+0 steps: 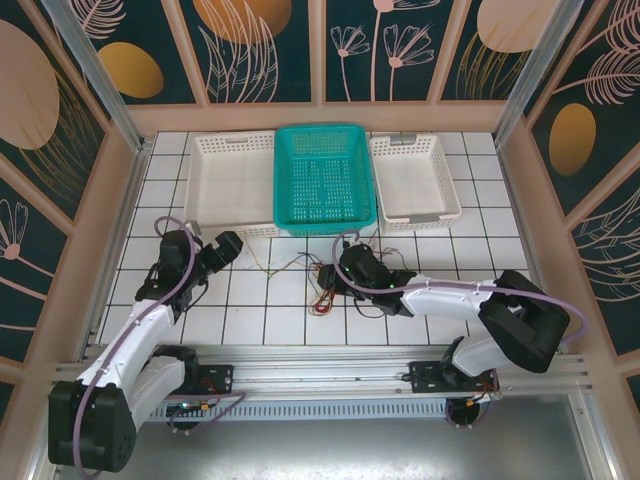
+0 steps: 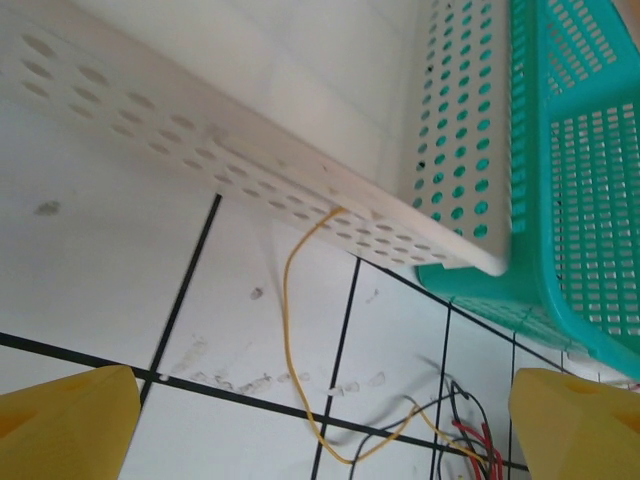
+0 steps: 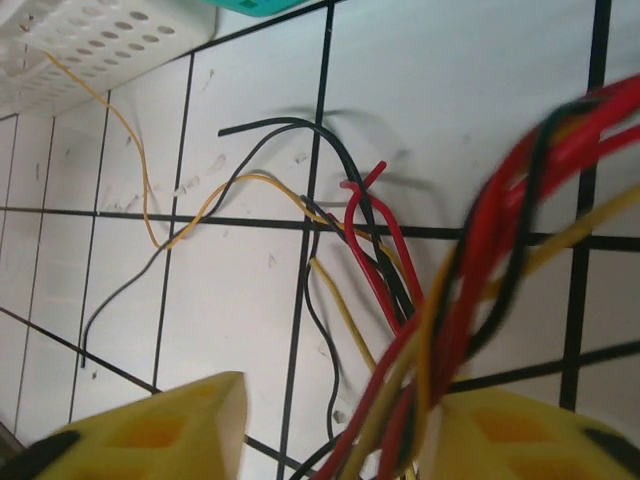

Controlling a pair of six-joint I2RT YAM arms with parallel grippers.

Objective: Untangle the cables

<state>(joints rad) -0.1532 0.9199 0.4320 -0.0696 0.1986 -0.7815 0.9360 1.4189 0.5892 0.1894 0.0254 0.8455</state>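
The cables (image 1: 322, 290) lie in a red, yellow and black tangle on the white tiles in front of the teal basket. One yellow cable (image 2: 287, 300) runs from under the white basket's edge toward the tangle. My left gripper (image 1: 232, 245) hovers left of the tangle; in the left wrist view the left gripper (image 2: 325, 430) is open, its yellow fingers (image 2: 70, 420) wide apart with nothing between them. My right gripper (image 1: 335, 275) is at the tangle. In the right wrist view a lifted bundle of cables (image 3: 470, 300) passes between the right gripper's (image 3: 335, 430) fingers, against the right one, with a gap to the left finger.
Three baskets stand in a row at the back: a white one (image 1: 235, 185) on the left, a teal one (image 1: 325, 180) in the middle, a smaller white one (image 1: 415, 180) on the right. Wooden walls enclose the tiled table (image 1: 250, 320).
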